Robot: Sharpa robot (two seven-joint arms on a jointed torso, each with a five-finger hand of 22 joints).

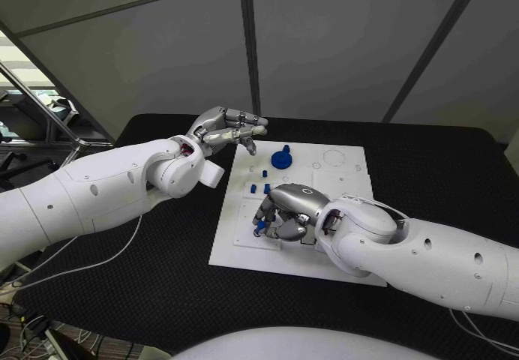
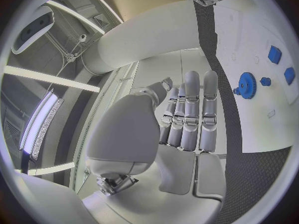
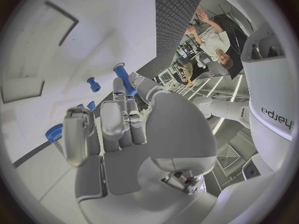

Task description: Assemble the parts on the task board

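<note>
The white task board (image 1: 244, 247) lies mid-table. My right hand (image 1: 286, 212) is low over its middle, fingers curled down, pinching a blue peg (image 3: 124, 78) between thumb and a finger; a bit of that peg (image 1: 259, 226) shows under the fingers. A blue gear (image 1: 281, 159) sits at the board's far side, with small blue parts (image 1: 266, 174) just nearer. My left hand (image 1: 227, 127) hangs raised beside the board's far left corner, holding nothing. Its fingers (image 2: 190, 114) are stretched out side by side, and the gear (image 2: 247, 84) lies beyond them.
The black table (image 1: 433, 172) surrounds the board. Two small blue parts (image 1: 259, 189) stand just beyond my right hand. Round recesses (image 1: 334, 158) mark the board's far right corner. A cable (image 1: 97, 259) trails over the table's left side.
</note>
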